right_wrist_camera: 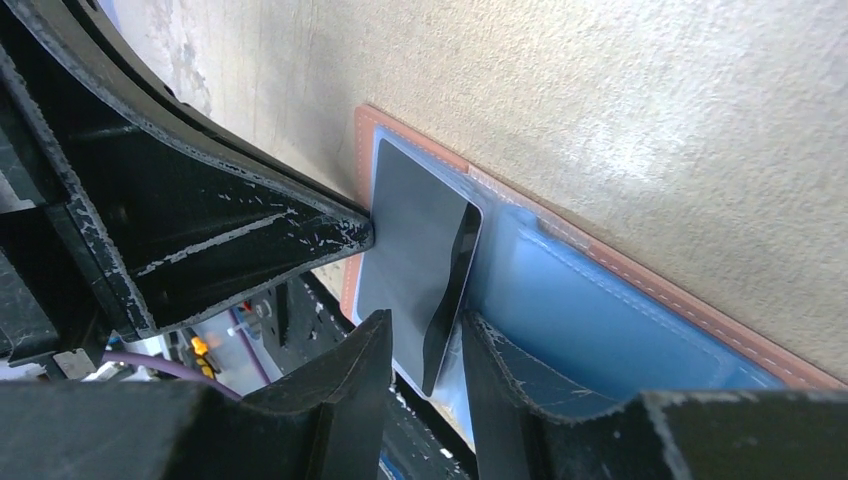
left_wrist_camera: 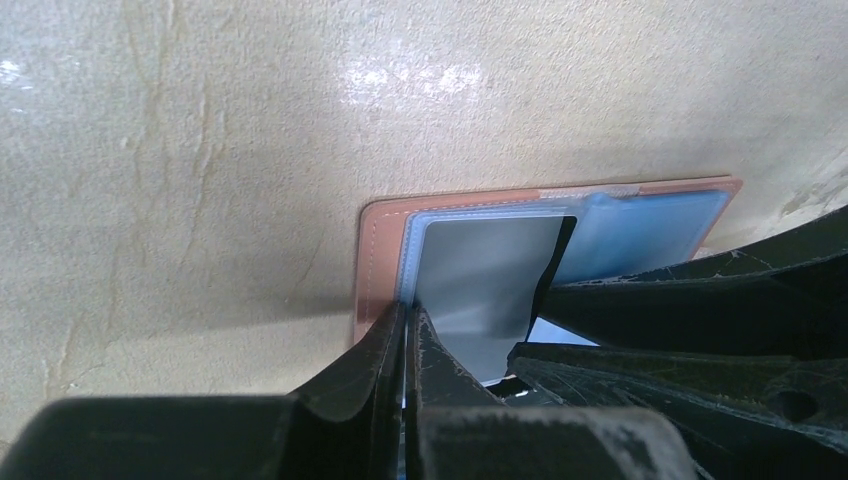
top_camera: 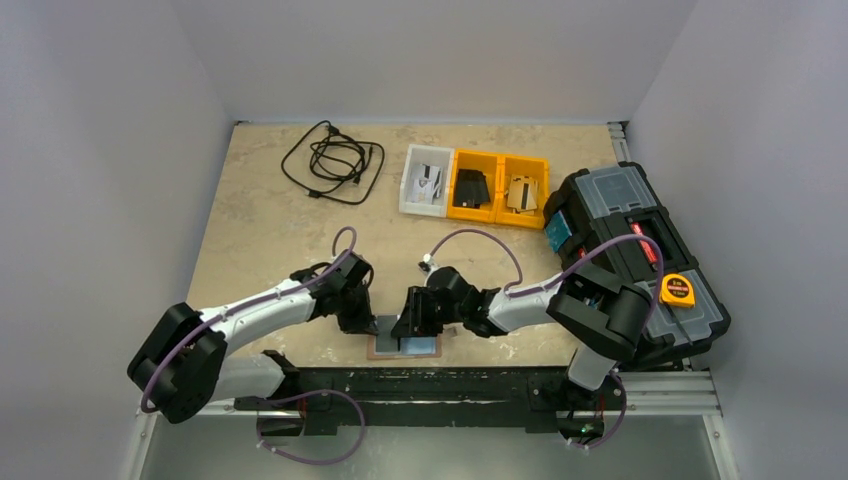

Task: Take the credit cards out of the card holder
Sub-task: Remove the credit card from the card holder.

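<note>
The reddish-brown card holder (top_camera: 378, 350) lies open and flat at the table's front edge. In the left wrist view its brown rim (left_wrist_camera: 378, 260) frames a grey-silver credit card (left_wrist_camera: 490, 280) on the left and a light blue pocket on the right. My left gripper (left_wrist_camera: 408, 312) is shut, tips pressed against the holder's left edge beside the grey card. The grey card (right_wrist_camera: 420, 250) has its right edge lifted. My right gripper (right_wrist_camera: 432, 345) is open and straddles that raised edge, with gaps on both sides. Both grippers meet over the holder (top_camera: 365, 325) (top_camera: 412, 325).
A coiled black cable (top_camera: 333, 160) lies at the back left. A white bin (top_camera: 426, 180) and two yellow bins (top_camera: 498, 187) stand at the back centre. A black toolbox (top_camera: 640, 250) with a yellow tape measure (top_camera: 677, 290) on it fills the right side.
</note>
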Robot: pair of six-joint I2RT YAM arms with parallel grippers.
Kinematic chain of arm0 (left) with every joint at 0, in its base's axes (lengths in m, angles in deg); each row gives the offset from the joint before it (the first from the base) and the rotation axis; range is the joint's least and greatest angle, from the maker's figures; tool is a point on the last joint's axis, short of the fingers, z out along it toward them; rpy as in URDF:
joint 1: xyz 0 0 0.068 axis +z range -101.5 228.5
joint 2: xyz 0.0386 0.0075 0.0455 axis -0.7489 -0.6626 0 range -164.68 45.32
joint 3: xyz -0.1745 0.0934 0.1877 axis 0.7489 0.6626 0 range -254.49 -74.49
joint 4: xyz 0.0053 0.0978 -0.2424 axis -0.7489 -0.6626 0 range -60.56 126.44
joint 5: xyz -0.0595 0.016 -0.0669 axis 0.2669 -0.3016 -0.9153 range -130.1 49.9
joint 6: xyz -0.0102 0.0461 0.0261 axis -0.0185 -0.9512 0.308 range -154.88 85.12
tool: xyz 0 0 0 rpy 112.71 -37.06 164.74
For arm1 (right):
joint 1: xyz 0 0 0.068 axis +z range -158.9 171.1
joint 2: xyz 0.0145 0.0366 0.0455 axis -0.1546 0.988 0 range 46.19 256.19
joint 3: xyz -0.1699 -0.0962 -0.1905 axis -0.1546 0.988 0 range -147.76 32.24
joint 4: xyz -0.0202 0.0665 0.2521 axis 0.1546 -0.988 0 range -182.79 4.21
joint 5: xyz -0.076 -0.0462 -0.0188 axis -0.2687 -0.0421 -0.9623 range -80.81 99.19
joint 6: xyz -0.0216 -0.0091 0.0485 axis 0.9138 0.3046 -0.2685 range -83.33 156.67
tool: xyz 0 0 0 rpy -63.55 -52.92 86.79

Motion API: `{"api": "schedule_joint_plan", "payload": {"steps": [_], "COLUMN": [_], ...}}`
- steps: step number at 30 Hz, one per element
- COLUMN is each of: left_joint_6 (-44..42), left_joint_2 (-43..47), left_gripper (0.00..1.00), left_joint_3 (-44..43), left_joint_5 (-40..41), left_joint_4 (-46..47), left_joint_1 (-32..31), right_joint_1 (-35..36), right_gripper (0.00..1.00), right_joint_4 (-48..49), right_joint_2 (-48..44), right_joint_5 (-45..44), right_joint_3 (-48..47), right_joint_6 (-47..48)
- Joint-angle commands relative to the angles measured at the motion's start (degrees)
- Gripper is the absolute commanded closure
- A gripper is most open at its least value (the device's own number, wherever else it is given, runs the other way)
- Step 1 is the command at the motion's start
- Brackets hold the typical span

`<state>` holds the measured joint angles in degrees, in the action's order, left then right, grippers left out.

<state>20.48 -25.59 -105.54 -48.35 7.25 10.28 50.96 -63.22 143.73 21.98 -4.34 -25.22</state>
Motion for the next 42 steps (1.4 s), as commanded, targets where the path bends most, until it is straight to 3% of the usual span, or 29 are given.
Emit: {"api": "schedule_joint_plan", "payload": {"steps": [1, 13, 22, 33, 38, 42], "left_joint_6": [4.0, 5.7, 5.8, 5.6, 5.5, 5.1], "left_joint_2": [-3.6, -3.3, -2.6, -2.1, -2.0, -1.8], "left_gripper": [1.00, 1.00, 1.00, 1.00, 1.00, 1.00], "left_joint_3": [1.4, 2.0, 2.1, 2.0, 1.7, 1.0], "left_joint_5": [0.5, 2.3, 2.0, 2.5, 2.8, 4.7], "left_joint_4": [2.9, 0.9, 1.2, 0.3, -0.1, -2.5], "left_joint_1": [-2.2, -2.3, -2.2, -2.2, -2.3, -2.2], "right_joint_1": [-1.0, -2.5, -2.5, -2.4, -2.4, -2.4], "right_gripper": [0.68, 0.81, 0.94, 0.89, 1.00, 1.00], "right_joint_4": [1.0, 11.0, 12.5, 8.2, 7.6, 4.3], "right_joint_2": [0.6, -0.7, 0.3, -0.5, -0.8, -3.1], "right_joint_5": [-1.6, 2.8, 4.0, 2.9, 2.8, 1.4], "right_joint_3": [3.3, 7.4, 7.2, 3.8, 3.8, 3.9], "right_joint_6": [0.1, -2.7, -3.1, -0.3, 0.0, 1.0]}}
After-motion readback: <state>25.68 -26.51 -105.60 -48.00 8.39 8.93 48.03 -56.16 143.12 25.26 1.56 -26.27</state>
